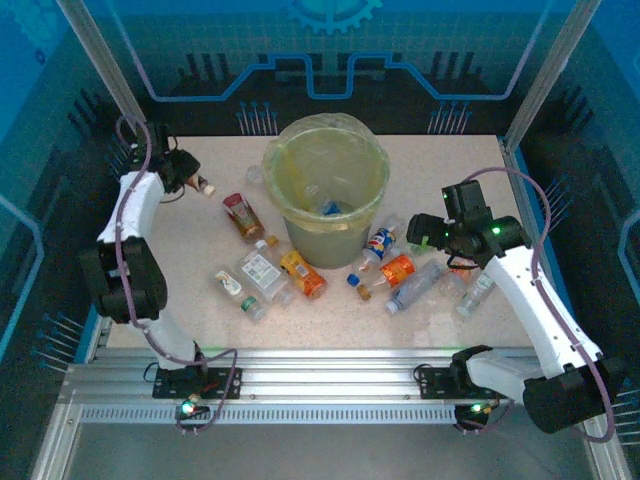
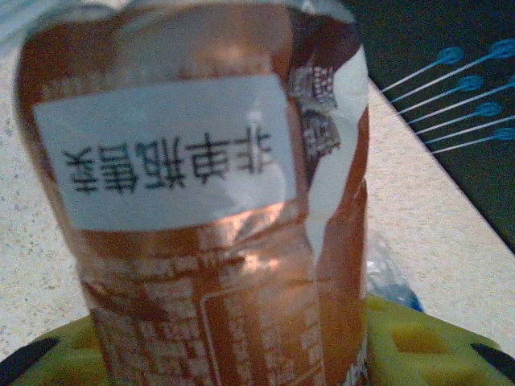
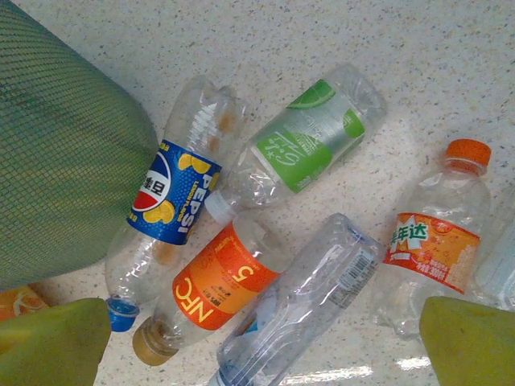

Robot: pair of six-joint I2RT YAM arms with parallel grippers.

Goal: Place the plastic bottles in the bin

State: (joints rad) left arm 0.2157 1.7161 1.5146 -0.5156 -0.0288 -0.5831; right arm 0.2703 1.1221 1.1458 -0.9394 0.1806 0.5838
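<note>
My left gripper (image 1: 190,178) is at the far left of the table, shut on a brown bottle (image 2: 201,201) with a white sticker; a yellow-green pad (image 2: 418,342) shows on each side of the bottle. The yellow-green bin (image 1: 325,185) stands at the back centre. My right gripper (image 1: 425,232) hovers open above a cluster of lying bottles: a Pepsi bottle (image 3: 173,193), a green-labelled one (image 3: 310,145), an orange NFC bottle (image 3: 225,285), a clear one (image 3: 310,301) and an orange-capped one (image 3: 438,241). Its fingers (image 3: 52,342) are clear of them all.
Left of the bin's foot lie a brown red-labelled bottle (image 1: 243,216), a clear white-labelled one (image 1: 262,270), an orange one (image 1: 303,275) and a small clear one (image 1: 238,293). The bin's wall (image 3: 56,161) stands close to the right gripper's left side.
</note>
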